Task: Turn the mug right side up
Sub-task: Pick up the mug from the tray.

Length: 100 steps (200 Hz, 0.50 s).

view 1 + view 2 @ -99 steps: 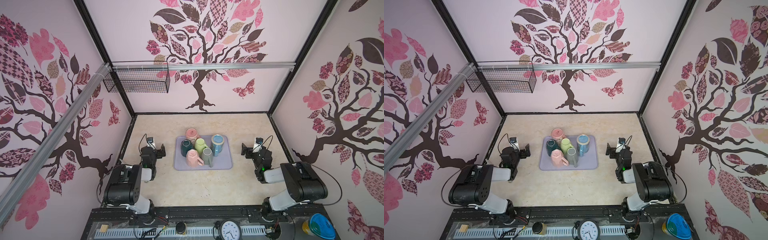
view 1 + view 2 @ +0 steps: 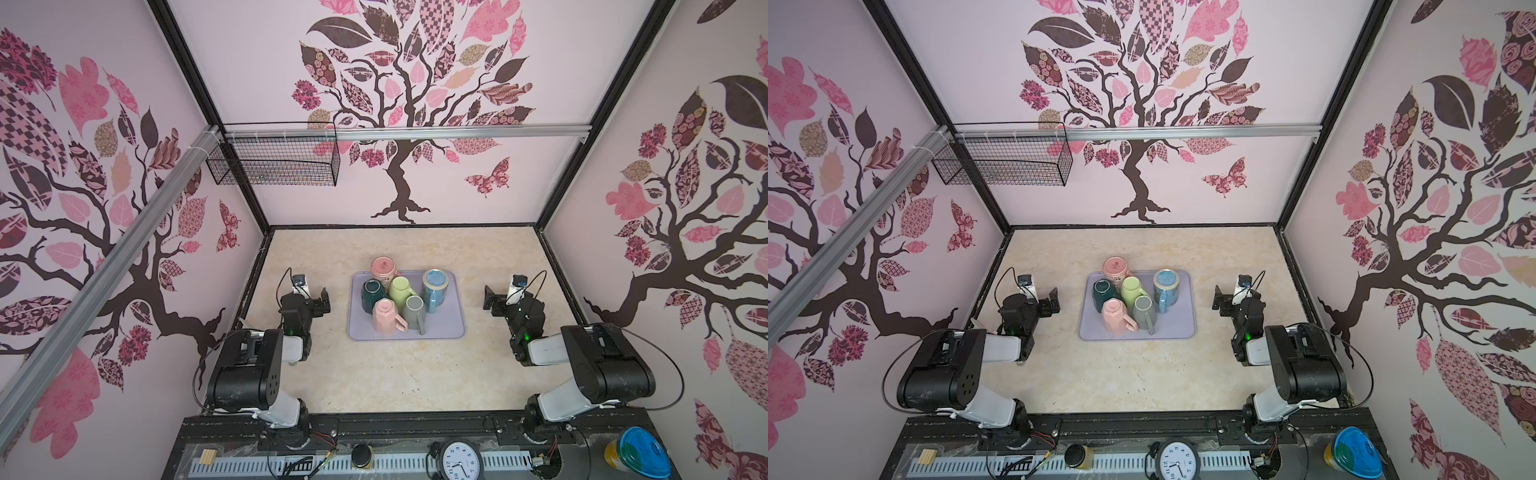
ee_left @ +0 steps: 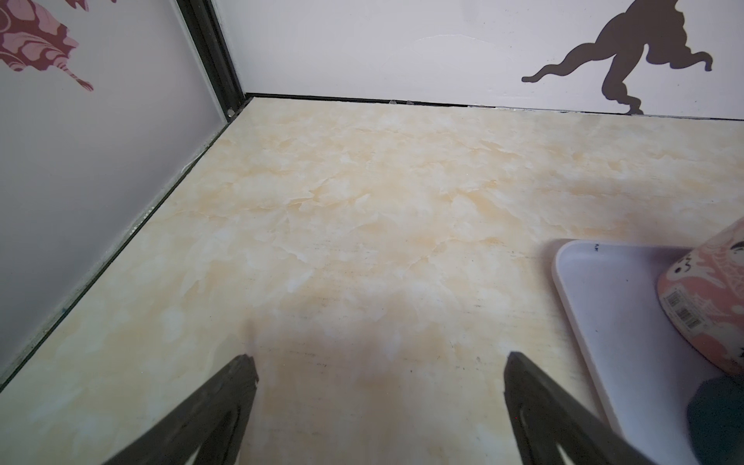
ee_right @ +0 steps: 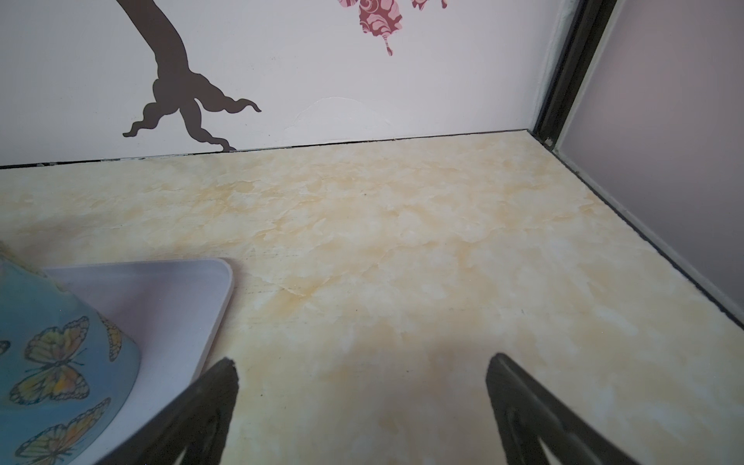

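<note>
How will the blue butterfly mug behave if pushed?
The blue butterfly mug looks glazed ceramic: probably rigid, slippery, breakable. Tall and inverted, it might tip if pushed high; the grey mug close beside would likely get knocked.

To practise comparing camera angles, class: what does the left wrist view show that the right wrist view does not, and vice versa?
Only the left wrist view: the pink patterned mug with a barcode label, an edge of the dark teal mug, and the open left gripper. Only the right wrist view: the blue butterfly mug and the open right gripper. Both: a corner of the lilac tray, the marbled table and the tree-trunk decal.
</note>
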Motion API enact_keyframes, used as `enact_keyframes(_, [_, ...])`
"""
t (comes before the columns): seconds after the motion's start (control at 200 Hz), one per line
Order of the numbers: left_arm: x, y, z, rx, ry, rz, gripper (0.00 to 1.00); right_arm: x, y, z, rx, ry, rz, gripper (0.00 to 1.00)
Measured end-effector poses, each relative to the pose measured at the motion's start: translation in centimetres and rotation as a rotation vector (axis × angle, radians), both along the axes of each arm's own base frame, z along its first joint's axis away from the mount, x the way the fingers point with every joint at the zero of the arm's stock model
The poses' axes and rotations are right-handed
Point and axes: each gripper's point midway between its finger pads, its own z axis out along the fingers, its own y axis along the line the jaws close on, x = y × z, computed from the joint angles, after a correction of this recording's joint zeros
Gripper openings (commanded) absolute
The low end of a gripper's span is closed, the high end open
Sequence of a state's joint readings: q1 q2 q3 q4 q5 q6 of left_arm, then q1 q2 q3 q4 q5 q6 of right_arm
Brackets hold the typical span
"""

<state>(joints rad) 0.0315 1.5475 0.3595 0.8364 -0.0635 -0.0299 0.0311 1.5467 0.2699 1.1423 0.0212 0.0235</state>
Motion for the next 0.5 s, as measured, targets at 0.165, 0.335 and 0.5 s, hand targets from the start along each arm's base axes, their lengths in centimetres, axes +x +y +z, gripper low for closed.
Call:
enact_keyframes(0.165, [0.0,0.0,0.0,-0.002,0.000,-0.002,0.98,0.2,-0.1,0.2,0.002,-0.004,-0.003,0.99])
enact_keyframes(0.335, [0.0,0.2,0.1,0.011,-0.002,0.021,0.98,0.2,-0.2,0.2,0.001,-0.006,-0.012,1.00])
enact_keyframes(0.5, [0.2,0.8,1.9,0.036,0.052,0.155,0.99,1.0,-2.3,0.9,0.007,0.048,-0.144,1.00])
